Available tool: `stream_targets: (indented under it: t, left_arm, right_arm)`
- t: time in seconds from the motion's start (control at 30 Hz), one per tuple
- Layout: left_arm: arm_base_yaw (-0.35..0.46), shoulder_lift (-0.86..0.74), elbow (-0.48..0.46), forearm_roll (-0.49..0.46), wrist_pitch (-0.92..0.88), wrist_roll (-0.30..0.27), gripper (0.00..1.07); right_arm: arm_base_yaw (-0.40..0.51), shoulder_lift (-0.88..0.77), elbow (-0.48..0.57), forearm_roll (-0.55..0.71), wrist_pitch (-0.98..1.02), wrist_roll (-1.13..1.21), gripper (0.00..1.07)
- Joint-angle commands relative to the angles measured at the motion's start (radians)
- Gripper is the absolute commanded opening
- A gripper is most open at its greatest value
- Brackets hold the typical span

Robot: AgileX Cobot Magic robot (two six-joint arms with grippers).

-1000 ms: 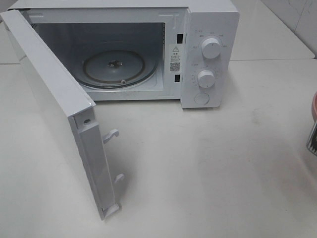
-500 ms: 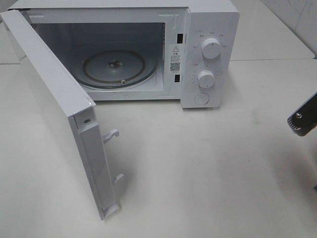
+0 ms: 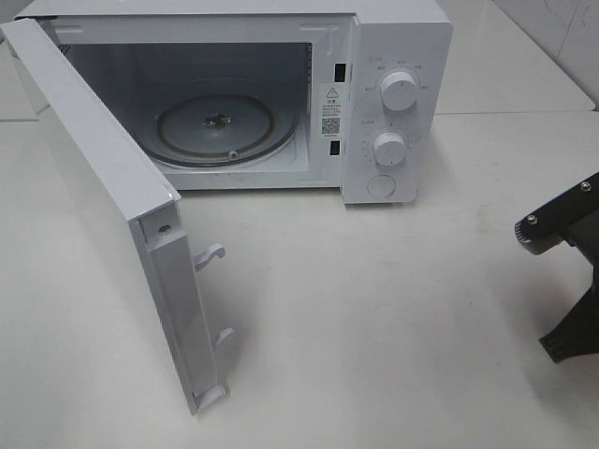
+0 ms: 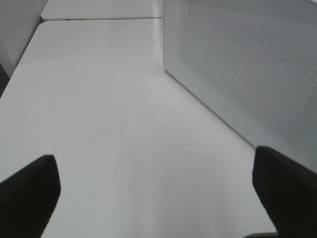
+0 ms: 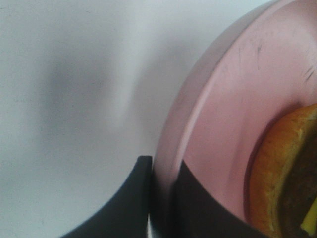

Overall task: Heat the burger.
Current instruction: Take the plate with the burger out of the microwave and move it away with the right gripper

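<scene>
I work over a wide, matte white tabletop [image 3: 393, 309], evenly lit, with soft grey shadows and a few faint scuffs. At twelve o'clock from me stands a boxy white microwave oven [image 3: 398, 56]; its flat white door [image 3: 103, 206] swings out toward ten o'clock, and a round glass turntable [image 3: 220, 131] lies inside the grey cavity. Two round white knobs [image 3: 400, 92] sit one above the other on its right panel. Beyond it, at one o'clock, a pale tiled wall [image 3: 562, 37] rises behind the table edge.
</scene>
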Motion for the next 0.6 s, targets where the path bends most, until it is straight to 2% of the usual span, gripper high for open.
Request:
stream_targets:
  t: [0.03,0.2,0.43,0.6]
  left_arm:
    - [-0.004,-0.017,0.003,-0.002,-0.016,-0.007,0.98]
    - [-0.004,-0.017,0.003,-0.002,-0.016,-0.007,0.98]
    - [-0.004,-0.017,0.003,-0.002,-0.016,-0.007,0.98]
    - [-0.004,-0.017,0.003,-0.002,-0.016,-0.007,0.98]
  right_arm:
    - [-0.002,0.040,-0.005,-0.068,0.031,0.042,0.00]
    - [-0.002,0.125,-0.005,-0.101,-0.007,0.116,0.01]
    - [-0.002,0.284,-0.007,-0.213,-0.010,0.342,0.05]
    - [-0.002,0.334,-0.007,-0.221,-0.060,0.361,0.06]
